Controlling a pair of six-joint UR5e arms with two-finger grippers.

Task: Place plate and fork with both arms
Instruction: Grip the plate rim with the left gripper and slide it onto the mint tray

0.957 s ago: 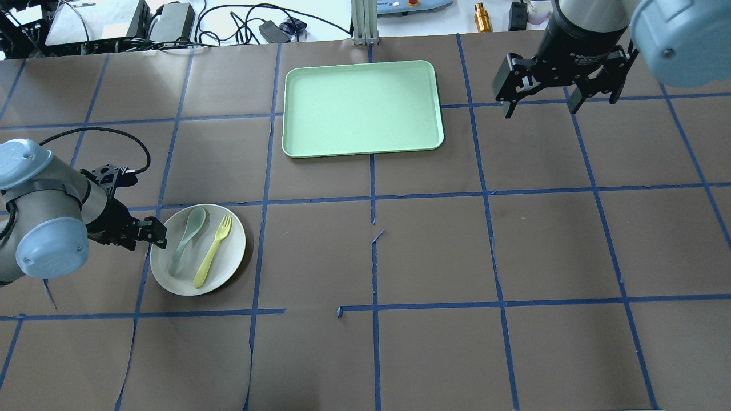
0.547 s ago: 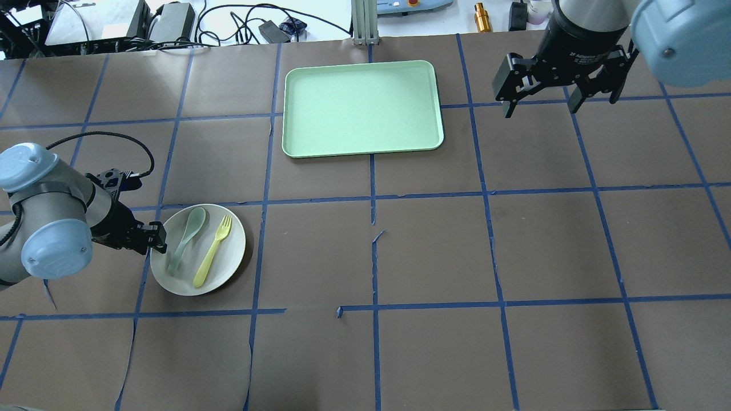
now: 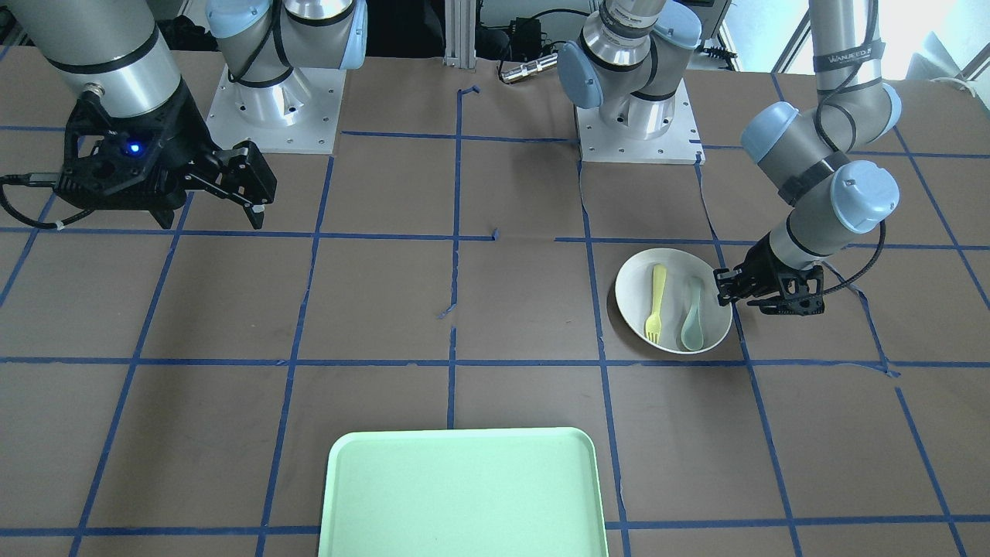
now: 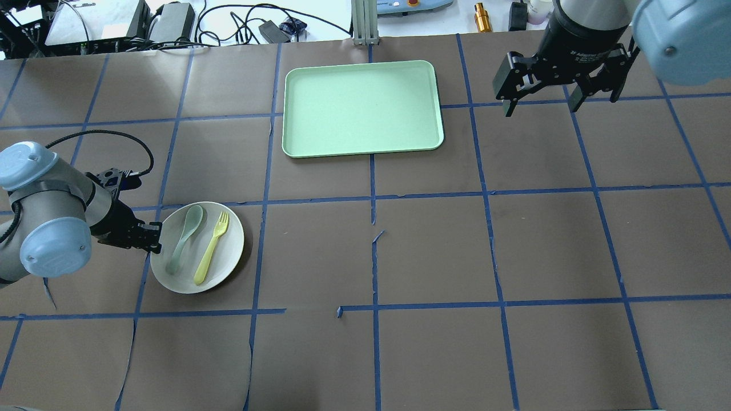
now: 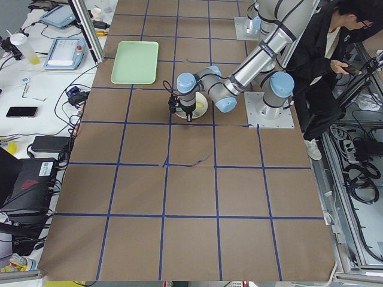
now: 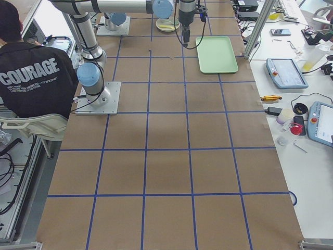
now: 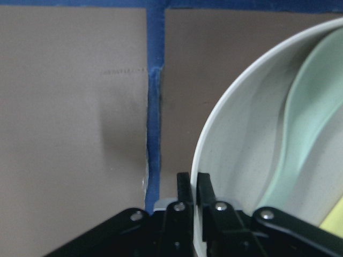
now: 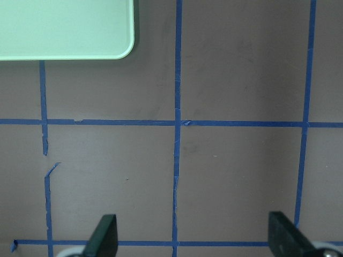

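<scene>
The white plate (image 4: 229, 258) sits at the table's left, with the pale-yellow fork (image 4: 211, 248) and a grey-green spoon (image 4: 184, 240) lying on it. My left gripper (image 4: 155, 238) is shut on the plate's left rim. In the left wrist view the fingers (image 7: 185, 184) pinch the rim of the plate (image 7: 236, 160). In the front view the plate (image 3: 630, 294), fork (image 3: 654, 303) and left gripper (image 3: 721, 286) show at the right. My right gripper (image 4: 539, 111) is open and empty, high at the far right. It also shows in the front view (image 3: 213, 220) and in its wrist view (image 8: 193, 241).
A large light-green tray (image 4: 362, 108) lies at the far middle of the table, also in the front view (image 3: 464, 495) and the right wrist view (image 8: 64, 27). Blue tape lines cross the brown table. Cables and devices lie beyond the far edge. A person (image 5: 326, 54) sits by the robot's base.
The plate with fork and spoon has shifted slightly toward the far side, held at its rim by my left gripper. The right arm has hardly moved.
</scene>
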